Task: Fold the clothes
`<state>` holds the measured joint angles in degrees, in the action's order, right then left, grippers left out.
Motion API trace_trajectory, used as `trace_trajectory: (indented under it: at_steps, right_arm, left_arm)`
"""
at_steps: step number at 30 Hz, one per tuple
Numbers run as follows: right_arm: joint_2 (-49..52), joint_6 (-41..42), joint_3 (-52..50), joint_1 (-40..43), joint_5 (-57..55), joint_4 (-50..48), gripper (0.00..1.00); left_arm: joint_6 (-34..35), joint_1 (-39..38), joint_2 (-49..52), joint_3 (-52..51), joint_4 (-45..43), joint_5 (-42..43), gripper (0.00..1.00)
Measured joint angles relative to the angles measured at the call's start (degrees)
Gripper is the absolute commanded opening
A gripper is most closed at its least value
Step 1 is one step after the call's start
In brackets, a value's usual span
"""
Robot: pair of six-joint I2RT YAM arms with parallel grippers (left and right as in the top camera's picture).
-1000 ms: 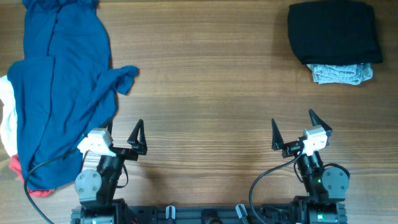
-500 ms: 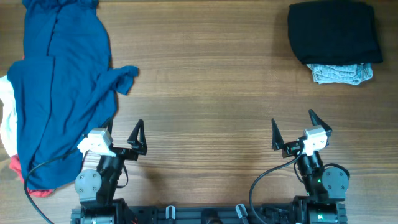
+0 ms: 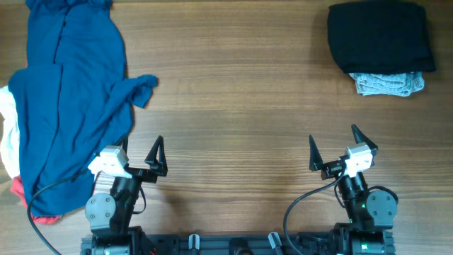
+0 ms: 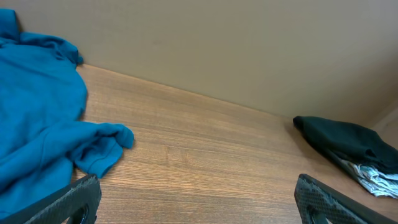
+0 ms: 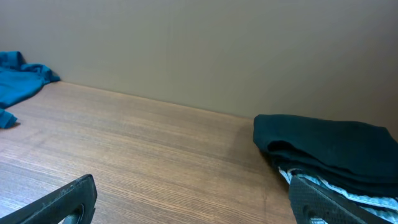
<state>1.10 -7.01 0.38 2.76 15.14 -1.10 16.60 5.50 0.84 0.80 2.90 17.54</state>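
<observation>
A large dark-blue T-shirt point(image 3: 71, 99) lies crumpled down the left side of the wooden table, one sleeve reaching right; it also shows in the left wrist view point(image 4: 43, 130) and far left in the right wrist view point(image 5: 18, 84). White cloth point(image 3: 7, 138) and red cloth point(image 3: 42, 218) peek from under it. A folded black garment point(image 3: 380, 35) lies on a light-blue denim one point(image 3: 388, 83) at the far right, also in the right wrist view point(image 5: 323, 146). My left gripper point(image 3: 139, 152) and right gripper point(image 3: 333, 147) are open and empty near the front edge.
The bare wooden table point(image 3: 233, 106) stretches between the two cloth piles. A beige wall point(image 5: 199, 50) stands behind the table's far edge. The arm bases point(image 3: 106, 212) sit at the front edge with cables.
</observation>
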Motion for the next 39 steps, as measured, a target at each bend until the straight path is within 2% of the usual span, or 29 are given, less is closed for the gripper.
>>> trace_trajectory:
  at_steps: [31, 39]
  right_arm:
    - [0.0, 0.0, 0.0, 0.0, 1.4, -2.0, 1.00]
    - [1.6, 4.0, 1.2, 0.0, 5.4, -3.6, 1.00]
  left_arm:
    - [0.0, 0.0, 0.0, 0.0, -0.1, 0.0, 1.00]
    - [0.0, 0.0, 0.7, 1.0, 1.5, 0.3, 1.00]
